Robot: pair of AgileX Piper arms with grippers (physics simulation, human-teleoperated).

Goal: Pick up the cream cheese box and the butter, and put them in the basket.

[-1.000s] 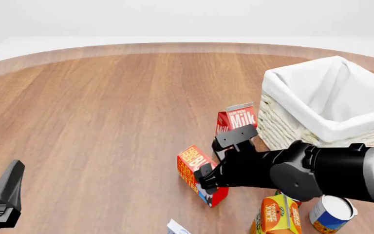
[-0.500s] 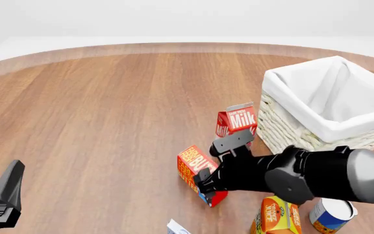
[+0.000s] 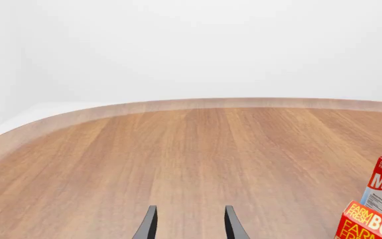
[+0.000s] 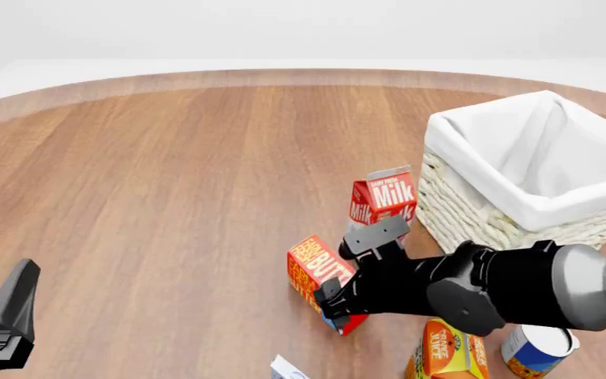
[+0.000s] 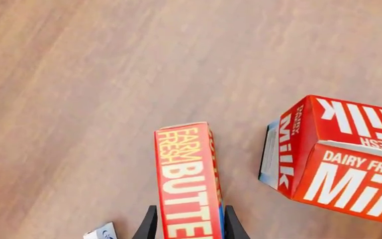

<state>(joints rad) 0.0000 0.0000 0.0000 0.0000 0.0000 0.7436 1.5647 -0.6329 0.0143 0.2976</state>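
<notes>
The butter [image 4: 314, 268] stands on the table as a red box with orange sides, just in front of the milk carton. My right gripper [image 4: 347, 267] is open with one finger on each side of it; the right wrist view shows the butter [image 5: 185, 184] running between the fingers of that gripper [image 5: 187, 225]. The cream cheese box [image 4: 287, 369] is a small white and blue corner at the near edge, also seen as the cream cheese box [image 5: 102, 232]. The basket [image 4: 461, 207] sits at the right. My left gripper [image 3: 189, 226] is open and holds nothing, low at the near left [image 4: 3, 320].
A red-and-white milk carton [image 4: 384, 197] stands between the butter and the basket. An orange juice carton [image 4: 450, 351] and a blue-and-white can [image 4: 538, 347] sit at the near right under my right arm. Bare wood stretches across the left and far side.
My right arm has dropped lower and closer over the butter, its fingers now further down the box's sides. The left arm has not moved.
</notes>
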